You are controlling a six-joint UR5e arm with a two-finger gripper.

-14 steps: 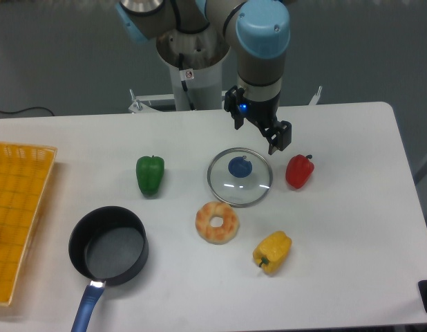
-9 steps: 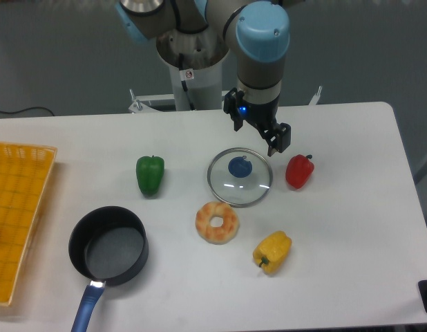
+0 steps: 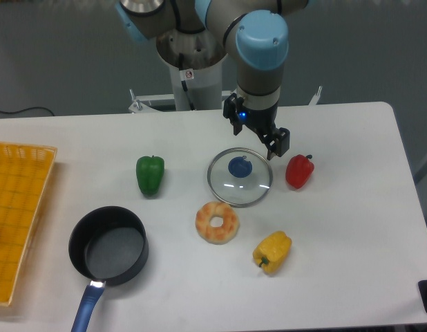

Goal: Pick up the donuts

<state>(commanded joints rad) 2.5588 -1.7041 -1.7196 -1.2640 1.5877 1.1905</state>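
The donut (image 3: 217,222) lies flat on the white surface (image 3: 352,228), hole up, near the middle and toward the front. Nothing touches it. Just behind it and slightly to its right lies a glass lid (image 3: 239,178) with a blue knob, close to the donut but apart from it. A yellow pepper (image 3: 272,252) lies near the donut on its front right, also apart. A red pepper (image 3: 299,171) stands to the right of the lid. A green pepper (image 3: 150,174) stands to the left, well apart from the donut.

A black pan (image 3: 108,246) with a blue handle sits at the front left; its bowl holds nothing that I can see. A yellow basket (image 3: 20,207) rests at the left edge of the surface; a small orange item shows at the frame edge inside it, too cropped to identify.

My gripper (image 3: 258,133) hangs above the back rim of the lid, well apart from the donut. My jaws stand spread and pinch nothing.
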